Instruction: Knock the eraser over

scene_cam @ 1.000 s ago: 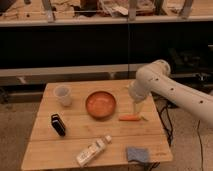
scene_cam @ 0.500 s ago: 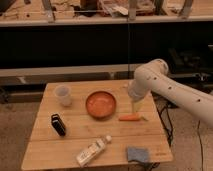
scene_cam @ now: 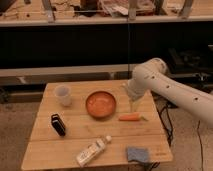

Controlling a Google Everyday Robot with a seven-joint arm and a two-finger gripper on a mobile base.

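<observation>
The eraser (scene_cam: 58, 124) is a small black block standing on its edge at the left side of the wooden table (scene_cam: 70, 155). My gripper (scene_cam: 134, 105) hangs from the white arm over the table's right side, high up near the carrot (scene_cam: 129, 118) and to the right of the orange bowl (scene_cam: 101, 103). It is far from the eraser, about half the table's width away.
A white cup (scene_cam: 63, 94) stands at the back left. A clear plastic bottle (scene_cam: 92, 151) lies near the front edge, and a blue-grey cloth (scene_cam: 136, 154) lies at the front right. Dark shelving runs behind the table.
The arm has shifted slightly left and back, with the gripper now nearer the bowl's right rim. The objects on the table have not moved.
</observation>
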